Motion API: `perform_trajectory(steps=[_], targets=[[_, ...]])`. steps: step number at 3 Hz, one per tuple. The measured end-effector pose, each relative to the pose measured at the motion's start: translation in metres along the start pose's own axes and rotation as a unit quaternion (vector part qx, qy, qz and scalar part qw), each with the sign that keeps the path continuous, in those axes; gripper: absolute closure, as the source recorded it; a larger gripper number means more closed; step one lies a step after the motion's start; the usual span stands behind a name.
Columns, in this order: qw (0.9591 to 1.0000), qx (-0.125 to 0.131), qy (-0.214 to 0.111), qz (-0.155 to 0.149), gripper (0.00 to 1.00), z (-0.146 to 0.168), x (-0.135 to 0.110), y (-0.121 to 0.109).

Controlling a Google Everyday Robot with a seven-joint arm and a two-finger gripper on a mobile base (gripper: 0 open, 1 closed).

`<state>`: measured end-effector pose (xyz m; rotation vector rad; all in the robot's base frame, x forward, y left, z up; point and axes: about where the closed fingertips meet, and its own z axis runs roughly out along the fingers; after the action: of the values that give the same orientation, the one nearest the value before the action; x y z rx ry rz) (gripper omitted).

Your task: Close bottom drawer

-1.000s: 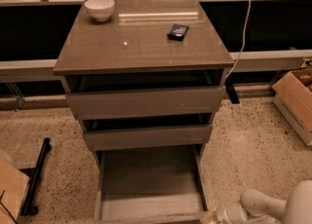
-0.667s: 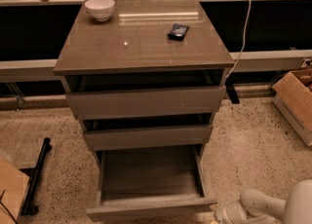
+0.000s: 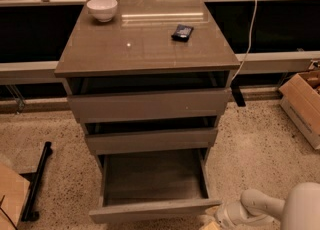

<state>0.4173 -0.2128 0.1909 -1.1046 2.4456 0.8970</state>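
The bottom drawer (image 3: 155, 210) of the grey-brown cabinet (image 3: 145, 44) is pulled out, showing its deep plain grey box (image 3: 152, 176). Its flat front sits low in the view, tilted slightly down to the left. My gripper (image 3: 214, 222) is at the bottom edge of the view, just right of the drawer front's right end, at the end of my white arm (image 3: 260, 206). Most of the gripper is cut off by the edge of the view. The two drawers above (image 3: 150, 105) (image 3: 150, 140) stand slightly out from the cabinet.
A white bowl (image 3: 102, 9) and a small dark device (image 3: 182, 32) lie on the cabinet top. A cardboard box (image 3: 305, 104) stands on the floor at right, a black stand (image 3: 37, 181) at left. A white cable (image 3: 248, 39) hangs behind.
The bottom drawer's front has moved a little inward toward the cabinet, and my arm has moved slightly with it.
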Motion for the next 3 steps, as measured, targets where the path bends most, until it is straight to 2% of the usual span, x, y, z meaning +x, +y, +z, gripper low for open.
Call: perform_trajectory(steps=[1, 3], targets=[[0.9997, -0.016, 0.002, -0.02, 0.5, 0.02, -0.019, -0.007], [0.9979, -0.005, -0.029, -0.058, 0.96, 0.03, -0.066, -0.034]])
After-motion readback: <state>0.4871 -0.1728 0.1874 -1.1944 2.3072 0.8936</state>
